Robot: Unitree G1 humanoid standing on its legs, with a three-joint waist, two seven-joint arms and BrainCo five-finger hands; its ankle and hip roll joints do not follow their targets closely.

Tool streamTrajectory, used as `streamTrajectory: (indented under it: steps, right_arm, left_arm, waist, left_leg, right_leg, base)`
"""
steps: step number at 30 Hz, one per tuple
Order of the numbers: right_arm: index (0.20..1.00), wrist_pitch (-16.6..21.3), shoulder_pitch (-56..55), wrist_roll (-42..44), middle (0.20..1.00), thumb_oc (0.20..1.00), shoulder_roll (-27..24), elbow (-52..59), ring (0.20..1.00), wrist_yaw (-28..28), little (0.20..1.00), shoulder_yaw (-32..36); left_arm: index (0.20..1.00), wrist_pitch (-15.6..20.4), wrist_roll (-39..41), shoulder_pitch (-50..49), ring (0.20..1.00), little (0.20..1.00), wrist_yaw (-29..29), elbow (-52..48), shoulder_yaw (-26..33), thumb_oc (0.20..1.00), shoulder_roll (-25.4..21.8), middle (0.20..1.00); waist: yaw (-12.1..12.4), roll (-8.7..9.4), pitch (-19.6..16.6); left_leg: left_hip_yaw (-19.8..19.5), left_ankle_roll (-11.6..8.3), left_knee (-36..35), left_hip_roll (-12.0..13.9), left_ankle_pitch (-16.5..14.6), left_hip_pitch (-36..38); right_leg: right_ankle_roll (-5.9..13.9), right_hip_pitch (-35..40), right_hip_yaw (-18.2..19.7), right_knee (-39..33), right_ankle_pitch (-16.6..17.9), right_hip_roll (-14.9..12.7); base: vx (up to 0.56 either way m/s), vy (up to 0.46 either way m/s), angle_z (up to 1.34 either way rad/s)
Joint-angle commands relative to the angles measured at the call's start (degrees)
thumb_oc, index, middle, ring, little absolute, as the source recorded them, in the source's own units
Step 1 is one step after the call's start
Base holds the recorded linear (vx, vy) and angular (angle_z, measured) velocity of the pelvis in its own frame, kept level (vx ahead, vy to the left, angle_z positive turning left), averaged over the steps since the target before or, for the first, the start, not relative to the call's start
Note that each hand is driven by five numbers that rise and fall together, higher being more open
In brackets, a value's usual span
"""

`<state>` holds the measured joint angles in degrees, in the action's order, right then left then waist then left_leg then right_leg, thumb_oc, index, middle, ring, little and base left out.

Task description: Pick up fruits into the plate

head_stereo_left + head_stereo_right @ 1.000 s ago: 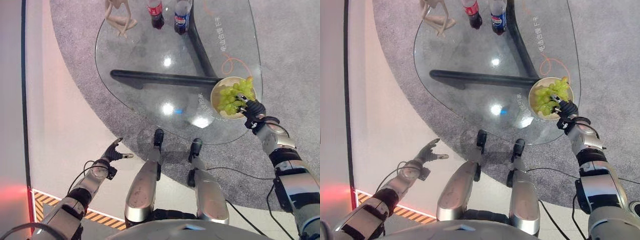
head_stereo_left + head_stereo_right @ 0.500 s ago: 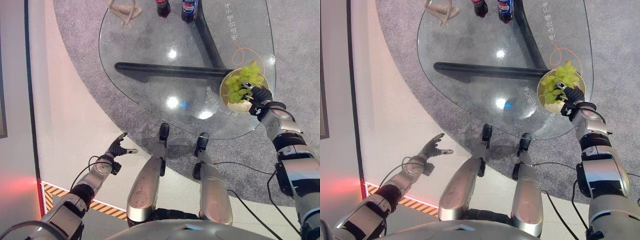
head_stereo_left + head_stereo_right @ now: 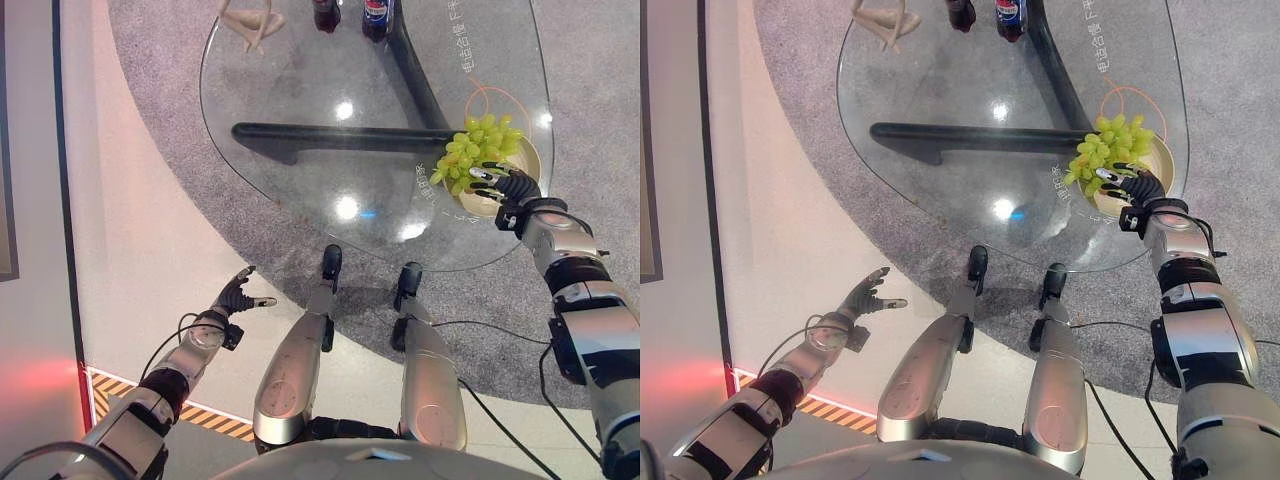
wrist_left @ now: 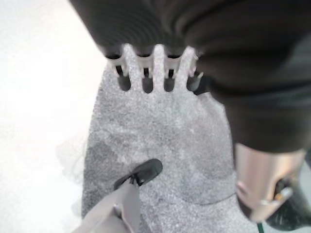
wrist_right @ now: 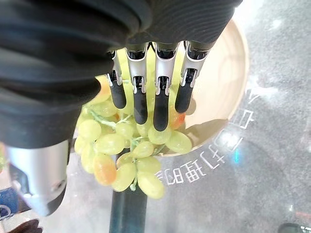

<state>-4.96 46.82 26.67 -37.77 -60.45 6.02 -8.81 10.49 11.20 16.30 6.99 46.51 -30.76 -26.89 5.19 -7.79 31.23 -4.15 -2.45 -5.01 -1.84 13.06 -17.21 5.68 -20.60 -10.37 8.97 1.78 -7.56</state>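
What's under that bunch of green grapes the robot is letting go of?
Under the grapes, being released by the right hand, sits a pale round plate on the glass table. Part of the bunch hangs past the plate's rim over the glass. The plate area beneath the grapes is hidden.

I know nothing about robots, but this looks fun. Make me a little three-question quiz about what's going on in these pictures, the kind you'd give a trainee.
1. True or false: the right hand is letting go of the bunch of green grapes.
2. Where is the bunch compared with the plate?
A. Lying flat in the middle of it
B. Over its rim, partly past the edge
C. On the floor
3. Fill in: the left hand hangs low beside the robot, fingers relaxed, holding ____.

Key: 1 true; 2 B; 3 nothing.
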Motion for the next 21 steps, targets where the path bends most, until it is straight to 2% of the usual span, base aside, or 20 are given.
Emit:
streamTrajectory:
  steps: [1,4,10,15,20,21]
  right_arm:
    - [1.000,1.5,-2.5,1.3,1.000,1.000,-5.2,2.7,1.000,-1.9,1.000,-1.3]
    - [1.000,1.4,-6.4,3.7,1.000,1.000,-3.1,3.7,1.000,-2.3,1.000,0.4]
    - [1.000,2.9,-16.0,7.1,1.000,1.000,0.3,2.8,1.000,-2.1,1.000,3.8]
    - [1.000,5.4,-26.1,8.5,1.000,1.000,5.2,-2.1,1.000,-1.2,1.000,8.0]
    - [1.000,7.4,-37.1,12.1,1.000,1.000,14.1,-8.1,1.000,2.1,1.000,11.3]
    - [1.000,7.6,-37.9,12.6,1.000,1.000,15.0,-8.4,1.000,2.3,1.000,11.5]
  left_arm:
    - [1.000,1.4,-0.2,0.8,1.000,1.000,0.4,1.6,-0.6,1.000,2.1,1.000]
    - [1.000,0.8,-0.4,1.1,1.000,1.000,-0.5,3.3,0.8,1.000,2.0,1.000]
    - [1.000,0.9,-2.1,-0.2,1.000,1.000,-1.7,7.9,1.8,1.000,3.1,1.000]
    - [1.000,1.0,-3.1,-2.8,1.000,1.000,-2.9,12.6,4.7,1.000,4.7,1.000]
    - [1.000,0.5,-4.7,-7.4,1.000,1.000,-4.6,17.8,8.9,1.000,7.5,1.000]
    - [1.000,0.3,-4.6,-7.8,1.000,1.000,-4.9,18.2,9.1,1.000,7.8,1.000]
  waist:
    - [-0.8,-0.13,-1.4]
    - [-1.3,1.33,-1.5]
    - [-1.9,3.37,-5.2]
    - [-2.2,5.54,-10.6]
    - [-2.7,7.85,-18.3]
    - [-2.8,7.97,-18.9]
  left_leg:
    - [1.1,0.00,6.1,0.1,-12.3,2.3]
    - [1.8,-0.15,5.7,0.4,-12.9,5.4]
    - [2.7,-0.08,5.0,0.7,-14.1,9.6]
    - [3.8,0.22,4.6,1.0,-15.6,14.0]
    - [4.6,0.88,3.9,1.2,-16.9,18.9]
    - [4.7,0.97,3.8,1.1,-17.1,19.3]
  right_leg:
    - [-0.52,0.6,-1.2,1.8,-3.4,0.4]
    - [-0.39,4.2,-1.1,0.3,-3.2,0.5]
    - [-0.01,9.4,-1.5,-2.2,-3.0,0.1]
    - [0.62,14.9,-0.9,-5.1,-2.6,-0.1]
    - [0.85,20.0,0.4,-6.4,-3.2,0.4]
    - [0.83,20.4,0.5,-6.5,-3.3,0.5]
  base:
    - [0.00,0.000,0.00]
    - [0.00,-0.044,0.02]
    - [0.06,-0.013,0.07]
    - [0.13,-0.005,0.01]
    - [0.22,-0.020,-0.02]
    - [0.21,-0.007,-0.03]
